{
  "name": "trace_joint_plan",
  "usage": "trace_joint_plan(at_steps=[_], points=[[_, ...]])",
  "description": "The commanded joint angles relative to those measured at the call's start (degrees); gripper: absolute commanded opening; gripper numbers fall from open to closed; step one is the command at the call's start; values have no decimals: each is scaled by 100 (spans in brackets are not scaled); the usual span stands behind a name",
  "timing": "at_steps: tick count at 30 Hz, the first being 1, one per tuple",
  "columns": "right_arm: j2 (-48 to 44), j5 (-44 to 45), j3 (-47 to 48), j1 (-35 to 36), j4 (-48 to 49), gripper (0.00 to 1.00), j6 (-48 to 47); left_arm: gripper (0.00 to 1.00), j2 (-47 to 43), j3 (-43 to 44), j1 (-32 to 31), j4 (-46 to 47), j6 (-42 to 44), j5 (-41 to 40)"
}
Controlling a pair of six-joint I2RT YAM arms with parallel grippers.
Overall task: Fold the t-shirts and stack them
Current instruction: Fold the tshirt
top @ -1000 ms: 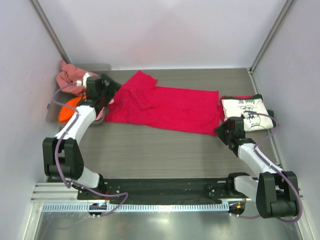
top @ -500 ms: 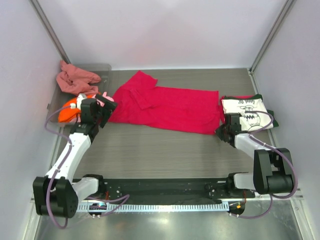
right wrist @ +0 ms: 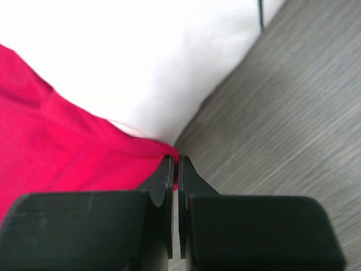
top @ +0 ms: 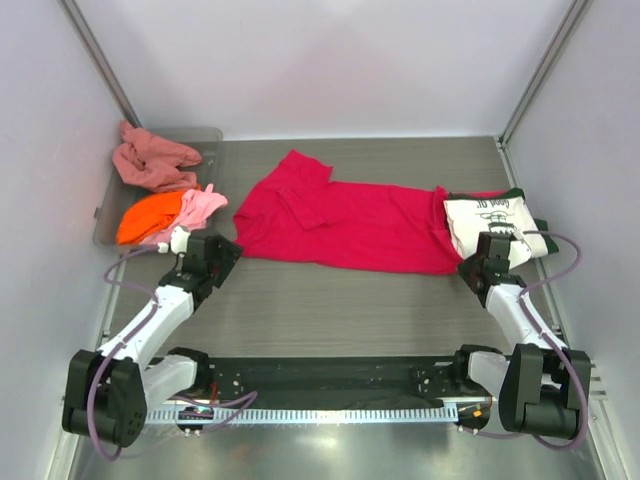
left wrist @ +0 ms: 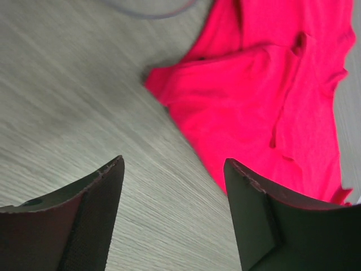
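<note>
A grey wood-grain surface [top: 330,300] was enclosed by plain white walls [top: 330,60] on three sides. The left hand [left wrist: 172,164] was held low over bare wood with its fingers set wide apart and nothing between them. The crimson shirt [top: 350,215] was spread flat ahead of it and to its right. A clear bin [top: 205,135] stood beyond that hand, to its left, with a salmon-pink shirt [top: 150,160], an orange shirt [top: 150,215] and a light pink shirt [top: 200,205] heaped in it. The right hand [right wrist: 176,164] was closed tight on the crimson shirt's hem. The folded cream shirt [top: 495,215] lay just past its fingertips, and bare wood to its right.

Against the frame a second before, the crimson shirt had been drawn toward the right hand's side, away from the bin. The left hand had been pulled back from the cloth's edge. The right hand, then part open, had been shut on the hem.
</note>
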Motion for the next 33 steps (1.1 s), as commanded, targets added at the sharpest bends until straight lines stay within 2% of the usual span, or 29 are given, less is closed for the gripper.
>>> trace_joint_plan(at_steps=[1, 5, 7, 11, 14, 21, 25, 26, 28, 29, 33], points=[[-52, 60, -101, -118, -144, 1, -228, 70, -57, -217, -49, 564, -379, -509], [-53, -98, -145, -118, 6, 1, -281, 63, 320, -297, -76, 1143, -432, -562], [-70, -125, -163, -126, 40, 1, -298, 62, 628, -279, -76, 1303, -432, -588], [-149, -274, -224, -126, 181, 1, -377, 60, 1128, -419, -102, 2460, -423, -404], [-149, -380, -251, -118, 252, 1, -412, 56, 1742, -411, -216, 2980, -458, -464], [-114, -433, -242, -126, 252, 1, -448, 49, 2395, -209, -269, 3229, -467, -710], [-105, -441, -242, -117, 269, 1, -439, 39, 2623, -183, -269, 3132, -546, -1027], [-105, -450, -242, -117, 261, 1, -439, 34, 2745, -122, -278, 3080, -555, -1062], [-131, -415, -242, -126, 261, 1, -430, 18, 2825, -51, -269, 3009, -502, -1072], [-140, -363, -251, -126, 234, 1, -421, 0, 2834, -7, -278, 2756, -493, -1098], [-167, -310, -189, -126, 94, 1, -386, 0, 2275, 72, -278, 1974, -563, -1554]])
